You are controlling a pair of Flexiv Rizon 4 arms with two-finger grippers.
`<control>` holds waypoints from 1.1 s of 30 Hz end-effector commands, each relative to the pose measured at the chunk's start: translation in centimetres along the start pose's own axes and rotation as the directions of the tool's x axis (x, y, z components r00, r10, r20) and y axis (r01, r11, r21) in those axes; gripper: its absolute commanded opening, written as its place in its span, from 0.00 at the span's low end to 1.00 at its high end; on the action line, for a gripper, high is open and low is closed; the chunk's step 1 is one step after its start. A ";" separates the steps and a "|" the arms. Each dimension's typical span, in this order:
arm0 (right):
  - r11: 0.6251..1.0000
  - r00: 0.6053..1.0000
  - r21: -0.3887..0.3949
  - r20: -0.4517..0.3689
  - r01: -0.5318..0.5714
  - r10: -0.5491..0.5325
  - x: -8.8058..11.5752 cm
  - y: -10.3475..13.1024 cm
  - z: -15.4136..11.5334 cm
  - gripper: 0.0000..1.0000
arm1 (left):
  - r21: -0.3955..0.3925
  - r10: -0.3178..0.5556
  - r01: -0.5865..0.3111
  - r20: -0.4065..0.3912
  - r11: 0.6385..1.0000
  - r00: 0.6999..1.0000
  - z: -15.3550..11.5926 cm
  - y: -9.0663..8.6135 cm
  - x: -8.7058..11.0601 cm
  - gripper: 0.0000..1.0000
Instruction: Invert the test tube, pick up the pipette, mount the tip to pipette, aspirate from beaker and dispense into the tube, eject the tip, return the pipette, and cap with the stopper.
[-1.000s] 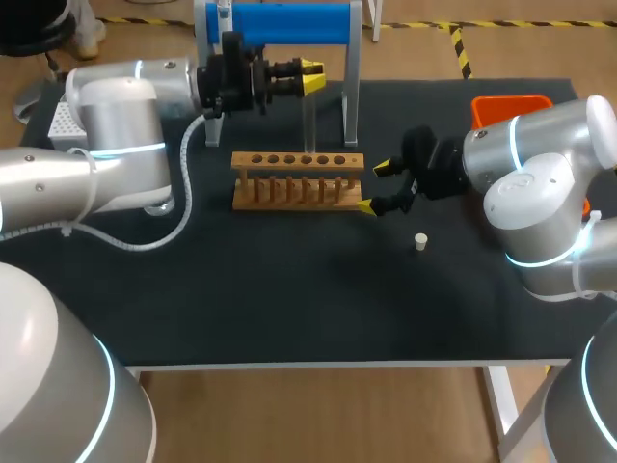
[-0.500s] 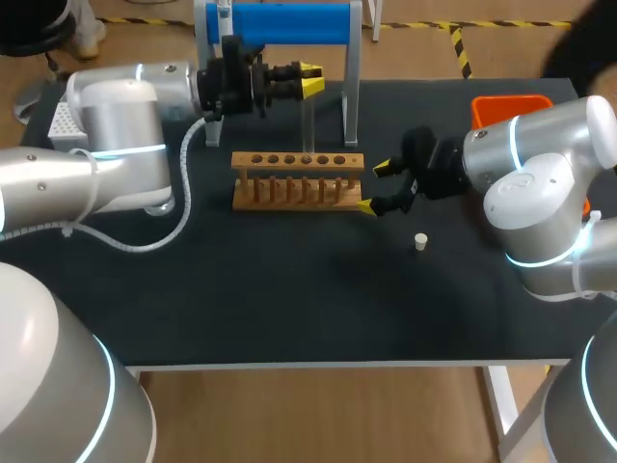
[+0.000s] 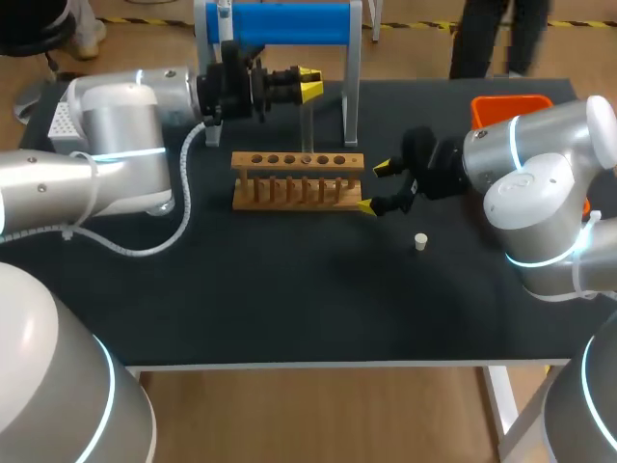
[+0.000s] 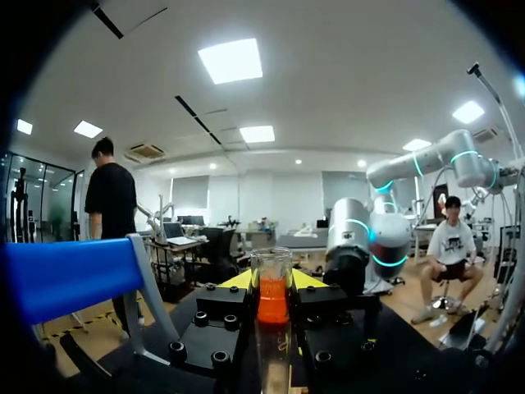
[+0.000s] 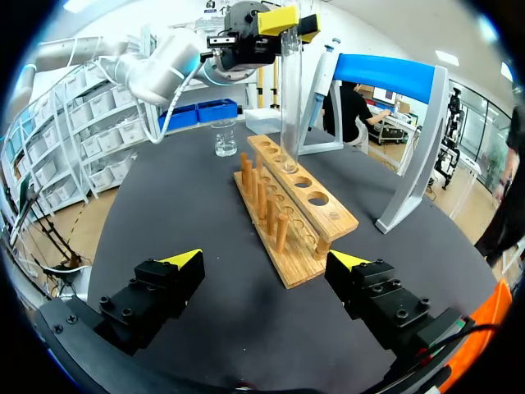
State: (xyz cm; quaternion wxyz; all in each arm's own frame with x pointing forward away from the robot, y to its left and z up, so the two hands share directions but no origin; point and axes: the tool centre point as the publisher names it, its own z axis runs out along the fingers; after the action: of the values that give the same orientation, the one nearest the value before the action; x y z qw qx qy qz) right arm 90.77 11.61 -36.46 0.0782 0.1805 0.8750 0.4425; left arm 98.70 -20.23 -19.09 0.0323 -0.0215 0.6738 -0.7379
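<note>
Black cloth covers the table under both my arms. My left gripper pinches the test tube near its upper end, fingers pressed on the glass from two sides. It holds the tube over the wooden rack, lower end at one of the holes; whether it is seated I cannot tell. The tube's long axis stands upright, and the rim at my fingers suggests the mouth faces up, ready for filling. My right gripper hangs spread wide just beside the rack's right end, clear of the tube. The white stopper lies on the cloth near it, handy for capping later.
</note>
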 end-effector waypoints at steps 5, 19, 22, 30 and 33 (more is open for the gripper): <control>1.000 1.000 0.000 -0.001 0.000 0.000 0.0 0.0 -0.1 1.00 | -0.047 -0.001 0.000 -0.017 0.999 1.000 0.1 0.4 -0.3 0.00; 1.000 1.000 0.000 -0.001 0.000 0.000 0.0 0.0 -0.1 1.00 | -0.255 -0.040 0.030 -0.034 0.967 0.999 0.0 1.4 0.3 0.00; 1.000 1.000 0.000 -0.001 0.000 0.000 0.0 0.0 -0.1 1.00 | -0.271 -0.035 0.024 -0.034 0.962 0.999 0.0 1.5 0.2 0.00; 1.000 1.000 0.000 -0.001 0.000 0.000 0.0 0.0 -0.1 1.00 | -0.185 -0.021 0.020 -0.006 0.983 1.000 0.0 2.2 0.1 0.00; 1.000 1.000 0.000 -0.001 0.000 0.000 0.0 0.0 -0.1 1.00 | -0.157 -0.011 0.011 0.001 0.988 1.000 -0.1 2.4 0.0 0.00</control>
State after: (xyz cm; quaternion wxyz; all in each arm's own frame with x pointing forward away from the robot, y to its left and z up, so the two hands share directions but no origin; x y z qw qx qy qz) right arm 90.77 11.61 -36.46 0.0782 0.1805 0.8750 0.4424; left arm 98.98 -20.32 -20.76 0.0186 -0.0269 0.7432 -0.6683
